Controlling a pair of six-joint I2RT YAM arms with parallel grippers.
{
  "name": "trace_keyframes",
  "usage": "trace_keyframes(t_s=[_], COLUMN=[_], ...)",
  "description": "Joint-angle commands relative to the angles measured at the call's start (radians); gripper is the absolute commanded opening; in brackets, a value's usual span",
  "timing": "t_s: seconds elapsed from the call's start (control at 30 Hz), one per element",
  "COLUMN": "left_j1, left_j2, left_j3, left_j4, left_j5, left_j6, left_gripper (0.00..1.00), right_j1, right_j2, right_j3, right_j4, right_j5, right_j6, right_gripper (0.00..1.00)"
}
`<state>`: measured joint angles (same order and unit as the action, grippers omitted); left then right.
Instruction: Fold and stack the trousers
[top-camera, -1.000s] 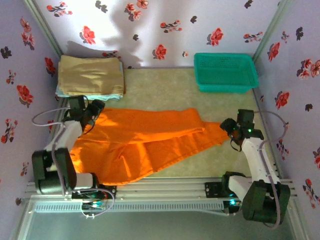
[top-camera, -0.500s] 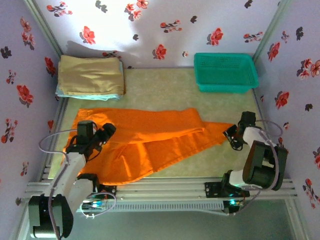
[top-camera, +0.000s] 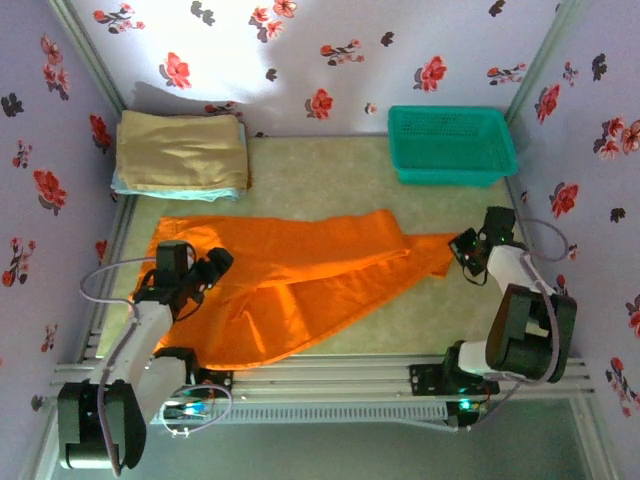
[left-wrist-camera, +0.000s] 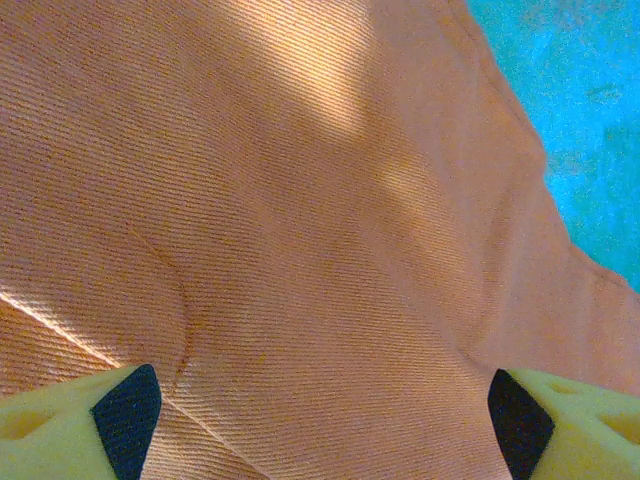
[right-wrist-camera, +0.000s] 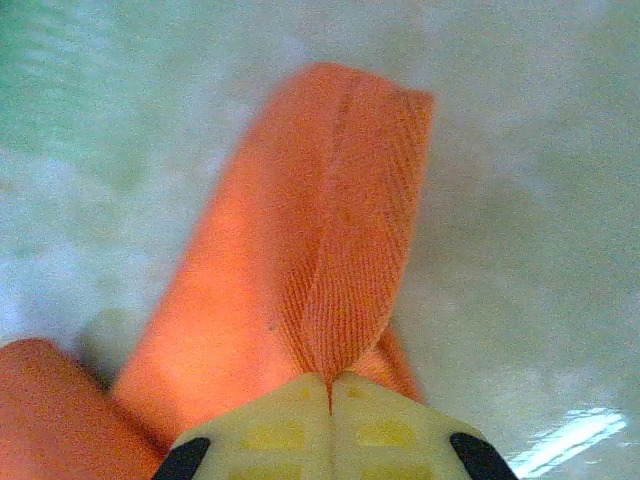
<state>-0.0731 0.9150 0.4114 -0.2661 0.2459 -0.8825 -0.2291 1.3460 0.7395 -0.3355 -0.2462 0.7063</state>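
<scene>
Beige tabletop (top-camera: 330, 180), one pair of trousers (top-camera: 300, 270)

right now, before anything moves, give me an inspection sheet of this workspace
surface: pale mat, bare behind the cloth
job's things: orange trousers spread flat, legs pointing right, not folded up yet
clutter: folded tan cloth on a light blue cloth, far left; green basket, far right, looks empty
fingers: left fingers open over the wide end of the trousers; right fingers shut on a leg end
cables: left cable and right cable loop beside the arms
surroundings: flowered walls
</scene>
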Motion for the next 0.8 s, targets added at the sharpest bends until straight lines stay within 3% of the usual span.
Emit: trace_keyframes(t_s=[0.0, 0.2, 0.3, 0.4, 0.5, 0.63, 0.77], left_j1=[0.004, 0.004, 0.004, 0.004, 0.006, 0.007, 0.007], left_j2=[0.031, 0.095, 0.111, 0.112, 0.116, 0.135, 0.146], left_j3=[0.028, 0.054, 0.042, 0.009, -0.021, -0.024, -0.002], left_j4=[0.016, 0.051, 0.071, 0.106, 0.137, 0.151, 0.136], left_j5=[0.021, 0.034, 0.037, 0.039, 0.045, 0.068, 0.091], left_j6=[0.03, 0.039, 0.037, 0.026, 0.022, 0.032, 0.045], left_gripper=[0.88, 0.88, 0.88, 0.88, 0.88, 0.88, 0.88], right_j1=[0.071, 0.186, 0.259, 0.299, 0.285, 0.083, -0.031], right_j2=[-0.04, 0.09, 0.042, -0.132, -0.348, -0.563, -0.59], right_j3=[0.17, 0.641, 0.741, 0.606, 0.29, -0.003, -0.079], right_j4=[-0.03, -0.239, -0.342, -0.393, -0.416, -0.43, -0.415], right_j5=[0.036, 0.077, 0.15, 0.285, 0.458, 0.508, 0.474], right_j6=[-0.035, -0.129, -0.193, -0.191, -0.126, -0.102, -0.026], right_gripper=[0.0, 0.0, 0.0, 0.0, 0.0, 0.0, 0.0])
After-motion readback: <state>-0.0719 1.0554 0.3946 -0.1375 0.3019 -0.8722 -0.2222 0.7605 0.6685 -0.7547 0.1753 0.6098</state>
